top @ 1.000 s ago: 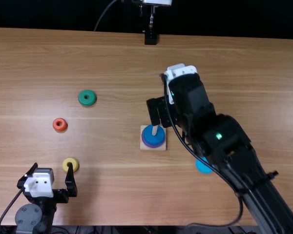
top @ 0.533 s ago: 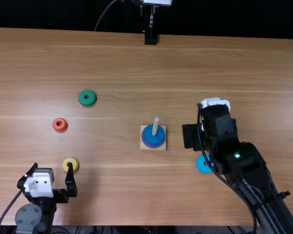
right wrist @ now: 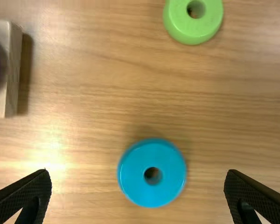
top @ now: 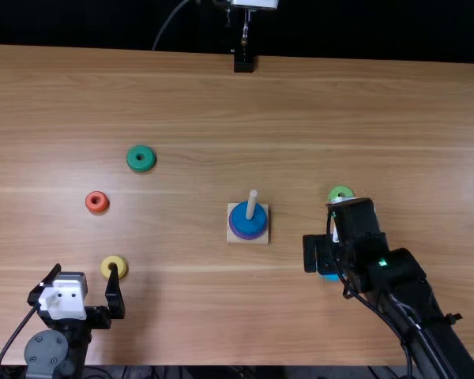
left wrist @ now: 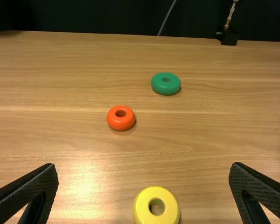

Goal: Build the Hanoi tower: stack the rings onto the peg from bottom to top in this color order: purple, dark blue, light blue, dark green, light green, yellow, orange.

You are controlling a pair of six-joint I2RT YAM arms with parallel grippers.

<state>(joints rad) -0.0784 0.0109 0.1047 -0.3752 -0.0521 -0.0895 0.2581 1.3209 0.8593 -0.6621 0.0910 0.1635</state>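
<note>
The peg (top: 252,207) stands upright from its square base (top: 232,237); use that base as your reference. The purple ring (top: 247,238) lies lowest with the dark blue ring (top: 245,222) over it, so the first two levels match your required order.

The right fingers (right wrist: 138,172) are spread wide, with nothing between their pads. They point at the light blue ring (right wrist: 133,172), flat on the tabletop (top: 182,118), right of the base and nearer you. This placement suits a straddling grasp: you should judge it the pick of level three. Lower evenly, since an off-centre descent could clip the ring's rim.

The light green ring (right wrist: 193,32) is right of the base and slightly farther off; it serves a later level. The dark green ring (top: 141,166) lies left and farther off, the orange ring (top: 96,210) well apart on the left, the yellow ring (left wrist: 142,207) left and nearer you. The left fingers (left wrist: 143,165) are wide apart and empty, beside the yellow ring, where you can keep them out of the right arm's path.

The tabletop is light brown, grained crosswise. Beyond the base, at the far edge, you have a black mount (top: 243,61) against a dark backdrop (top: 87,22).
</note>
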